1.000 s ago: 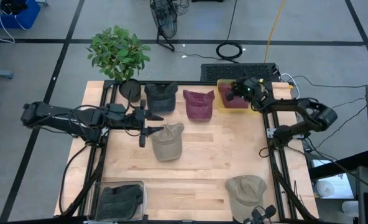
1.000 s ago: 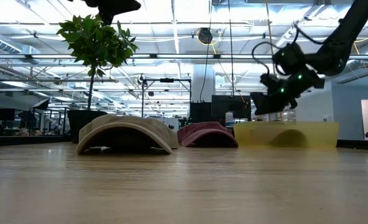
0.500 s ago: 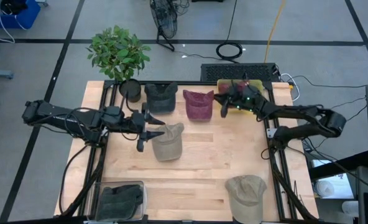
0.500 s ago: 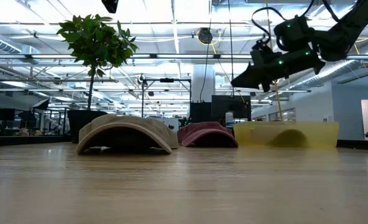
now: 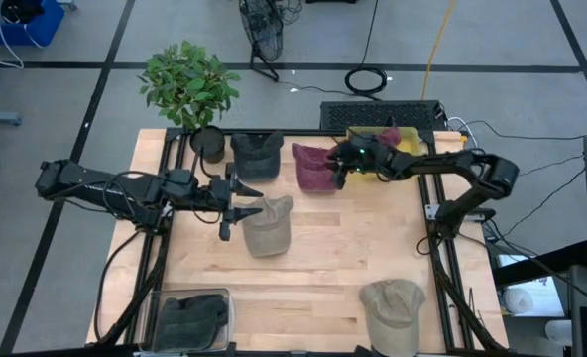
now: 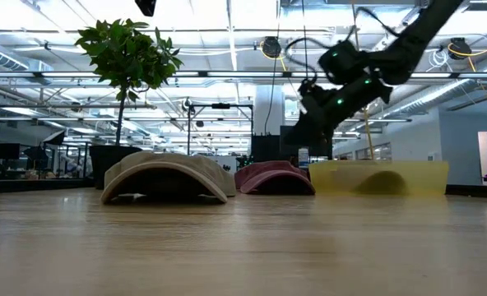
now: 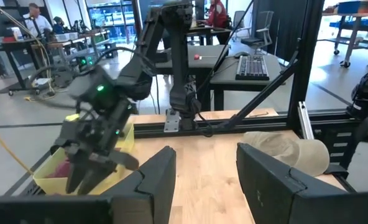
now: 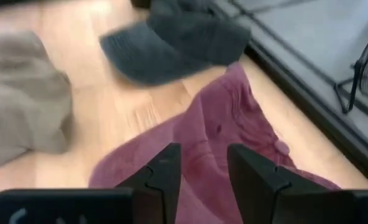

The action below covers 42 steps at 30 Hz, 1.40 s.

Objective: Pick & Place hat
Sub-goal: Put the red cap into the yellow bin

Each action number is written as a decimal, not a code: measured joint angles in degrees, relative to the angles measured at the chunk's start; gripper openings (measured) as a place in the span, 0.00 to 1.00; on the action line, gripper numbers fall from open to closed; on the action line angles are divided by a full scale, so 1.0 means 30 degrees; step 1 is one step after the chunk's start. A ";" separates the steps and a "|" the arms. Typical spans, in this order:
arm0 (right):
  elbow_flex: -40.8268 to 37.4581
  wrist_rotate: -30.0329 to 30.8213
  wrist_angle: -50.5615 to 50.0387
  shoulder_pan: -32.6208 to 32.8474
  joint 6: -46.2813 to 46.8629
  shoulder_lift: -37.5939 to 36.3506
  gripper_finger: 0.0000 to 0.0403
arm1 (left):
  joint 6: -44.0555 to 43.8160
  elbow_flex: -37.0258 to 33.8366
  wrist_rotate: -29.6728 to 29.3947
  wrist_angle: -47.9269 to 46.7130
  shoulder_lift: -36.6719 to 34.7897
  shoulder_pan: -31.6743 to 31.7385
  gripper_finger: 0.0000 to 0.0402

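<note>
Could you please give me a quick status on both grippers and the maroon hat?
Right gripper open, empty, over the maroon hat. Left gripper open, empty, beside the tan hat. Maroon hat flat on the table, not gripped. Nothing in the way.

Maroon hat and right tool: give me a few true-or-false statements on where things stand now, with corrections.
1. The right tool hangs over the maroon hat. True.
2. The right tool is shut on the maroon hat. False: its fingers are apart, holding nothing.
3. The yellow bin holds something maroon. True.
4. The left tool is over the dark grey hat. False: it is by the tan hat.
</note>
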 joint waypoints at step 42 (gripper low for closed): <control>0.3972 -0.1376 -0.2752 -0.0417 -0.4253 0.4598 0.38 | 0.0436 0.0328 0.2062 0.1811 -0.0007 0.3210 0.43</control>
